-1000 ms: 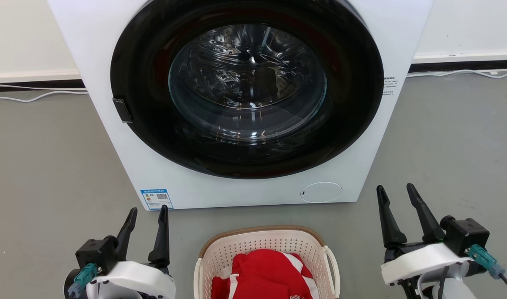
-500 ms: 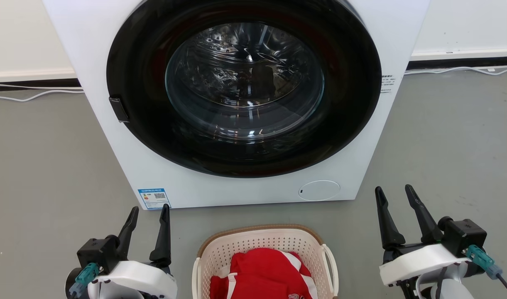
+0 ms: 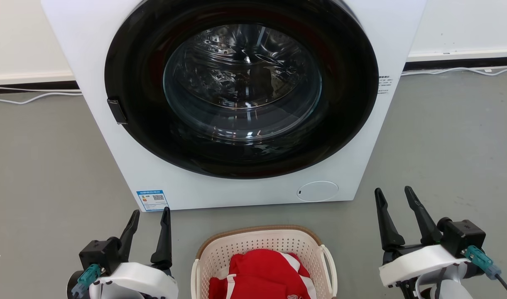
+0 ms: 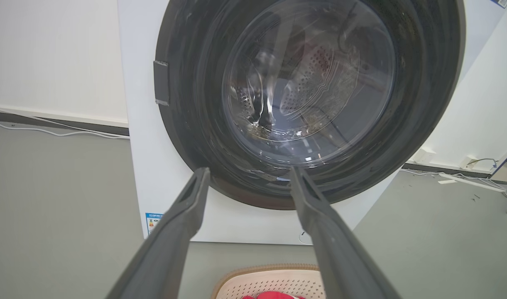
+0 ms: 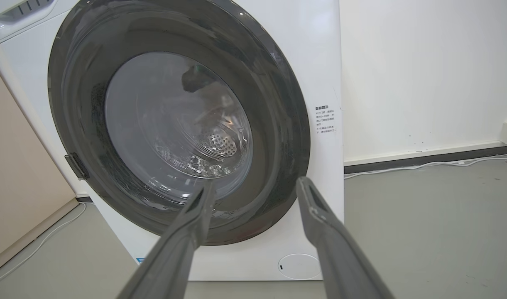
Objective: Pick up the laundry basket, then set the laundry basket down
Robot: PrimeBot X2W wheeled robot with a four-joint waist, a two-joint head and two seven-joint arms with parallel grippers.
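Observation:
The laundry basket (image 3: 220,253), cream perforated plastic with a brown woven-look rim and a white loop handle on its right side, sits on the floor at the bottom middle of the head view. A red and white garment (image 3: 263,274) lies in it. Its far rim (image 4: 270,270) peeks in at the bottom of the left wrist view. My left gripper (image 3: 150,212) hovers open to the basket's left, my right gripper (image 3: 393,191) open to its right. Nothing sits between either pair of fingers, and neither touches the basket.
A white front-loading washer (image 3: 174,189) with a shut round dark glass door (image 3: 241,87) stands right behind the basket. Grey floor spreads on both sides. White cables (image 3: 33,97) run along the wall base behind. A beige panel (image 5: 16,187) stands left of the washer.
The whole head picture has shifted slightly, so the camera moved. Both grippers and the basket keep their places relative to each other.

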